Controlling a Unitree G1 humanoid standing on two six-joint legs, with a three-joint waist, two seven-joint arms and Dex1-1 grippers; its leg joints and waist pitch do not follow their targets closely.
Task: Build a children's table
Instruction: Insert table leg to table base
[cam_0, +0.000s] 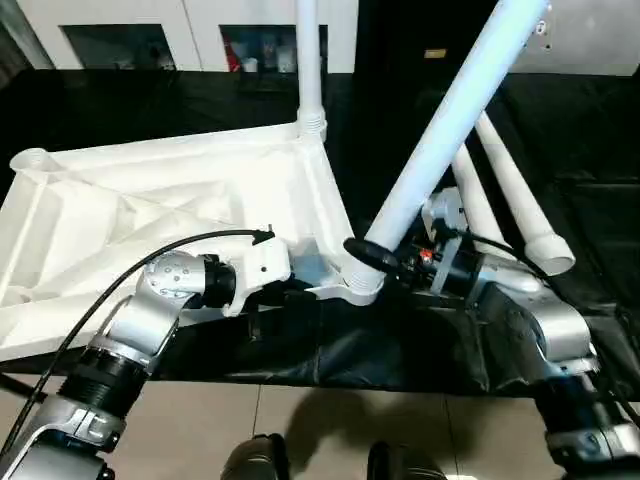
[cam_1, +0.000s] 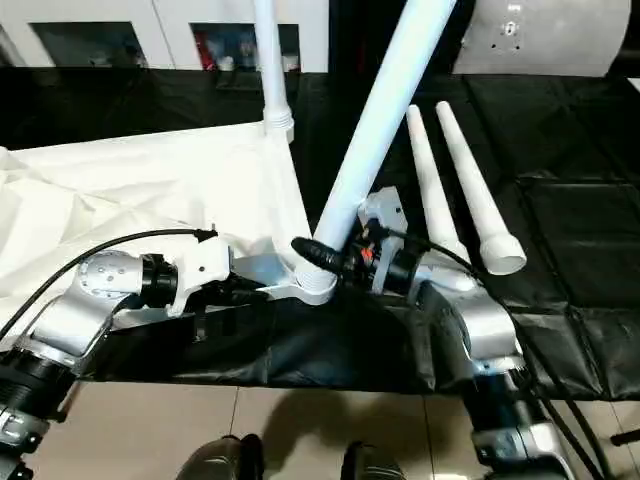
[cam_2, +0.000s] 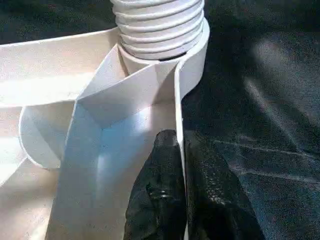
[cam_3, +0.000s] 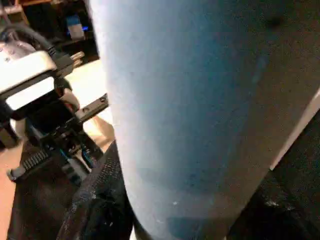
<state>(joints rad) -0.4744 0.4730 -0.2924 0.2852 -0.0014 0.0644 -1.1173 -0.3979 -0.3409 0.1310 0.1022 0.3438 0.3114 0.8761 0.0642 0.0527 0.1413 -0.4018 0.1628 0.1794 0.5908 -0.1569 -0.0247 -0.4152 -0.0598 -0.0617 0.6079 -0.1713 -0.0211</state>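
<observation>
Left eye view: the table top (cam_0: 150, 200) is lying ribbed side up on the black cloth (cam_0: 590, 130).
Leg one: a leg (cam_0: 308, 70) is standing upright in the far corner socket.
Leg two: a second leg (cam_0: 450, 120) is leaning at a slant, its threaded end entering the near corner socket (cam_0: 358, 285).
Right gripper (cam_0: 372, 255): clamping that slanted leg near its base.
Left gripper (cam_2: 182, 190): pinching the top's edge wall, one finger on each side.
Spare legs (cam_0: 510, 195): two are lying on the cloth, right of the top.
Progress: one leg seated, one going in, two waiting; roughly a third done, judging from this.
</observation>
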